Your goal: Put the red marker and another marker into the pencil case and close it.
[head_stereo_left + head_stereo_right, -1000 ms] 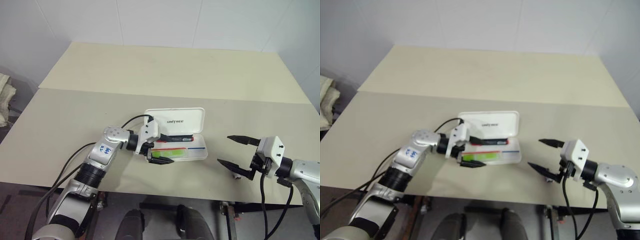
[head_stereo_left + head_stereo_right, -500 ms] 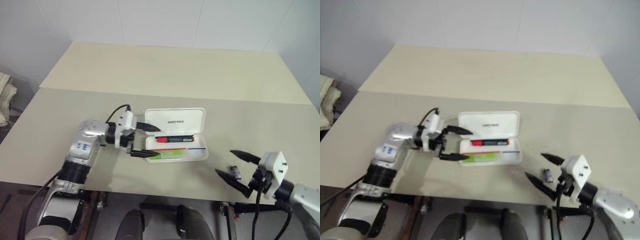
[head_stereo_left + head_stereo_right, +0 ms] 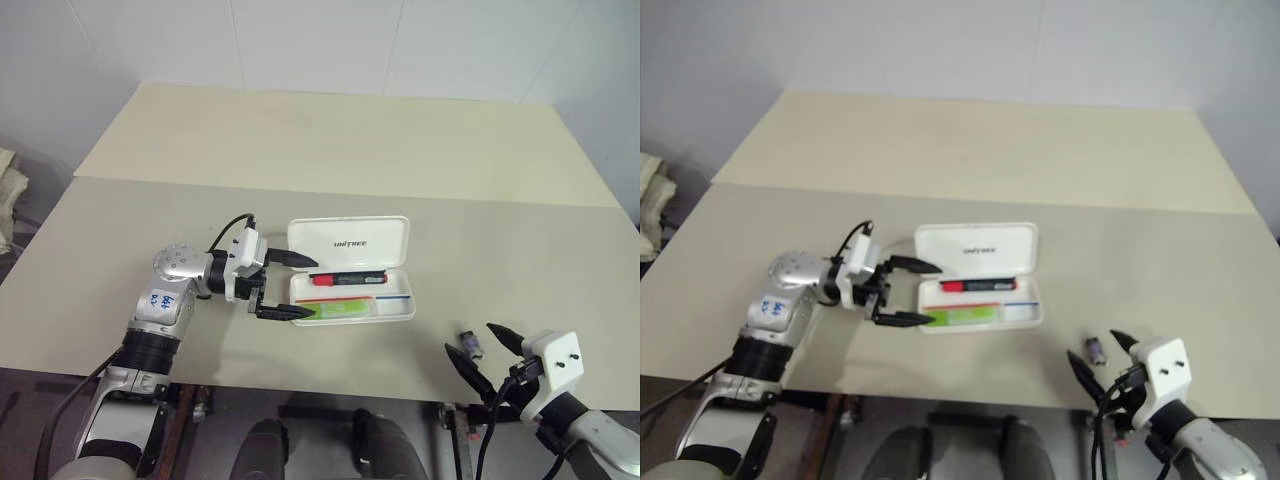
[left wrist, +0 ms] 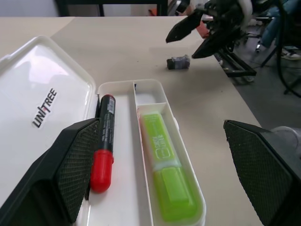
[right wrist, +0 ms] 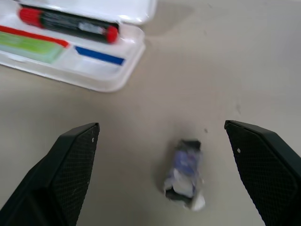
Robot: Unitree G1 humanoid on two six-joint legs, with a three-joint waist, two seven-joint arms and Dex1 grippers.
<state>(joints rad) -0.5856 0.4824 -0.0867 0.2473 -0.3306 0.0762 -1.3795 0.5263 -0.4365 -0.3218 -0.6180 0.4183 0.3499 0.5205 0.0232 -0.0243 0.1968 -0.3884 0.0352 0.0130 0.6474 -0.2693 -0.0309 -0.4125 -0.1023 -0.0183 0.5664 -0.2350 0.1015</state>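
I'm seeing the glossy white pencil case (image 3: 350, 268) lying open, holding the red marker (image 4: 103, 141) and chunky green marker (image 4: 167, 181); both textured black-fingered grippers, left (image 3: 285, 285) and right (image 3: 478, 352), are gaping, released.

Two pale beige tabletops (image 3: 330, 140) sit pushed together, a seam running across where they meet. Behind them rises a white tiled wall (image 3: 300, 40) with faint grout lines. A crumpled pale cloth (image 3: 8, 195) lies off the left edge, and dark floor (image 3: 30, 420) shows below.
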